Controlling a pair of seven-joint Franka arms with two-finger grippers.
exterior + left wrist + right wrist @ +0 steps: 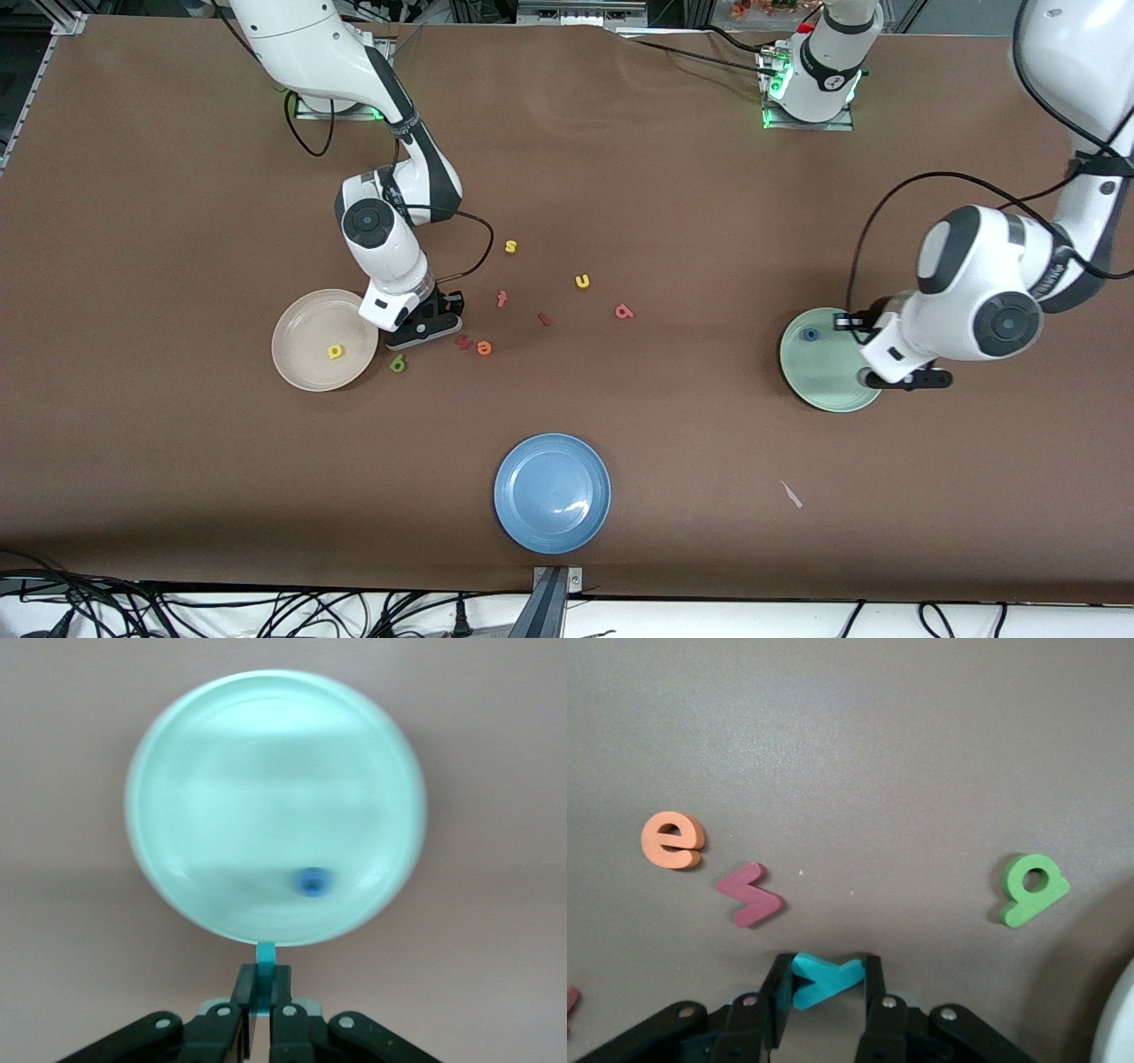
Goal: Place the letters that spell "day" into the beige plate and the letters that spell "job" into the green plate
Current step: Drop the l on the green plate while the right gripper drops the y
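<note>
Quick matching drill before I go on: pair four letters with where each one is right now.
Letters:
1. yellow d
2. blue o
3. teal y
4. green letter

Places:
A. between the right pincer's fingers
B. in the green plate
C. on the table beside the beige plate
D. in the beige plate

Pairs: 1-D, 2-B, 3-A, 4-C

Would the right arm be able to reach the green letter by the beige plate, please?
Probably yes: the green letter lies bare on the table beside the right pincer, but that pincer is shut on the teal "y" first.
</note>
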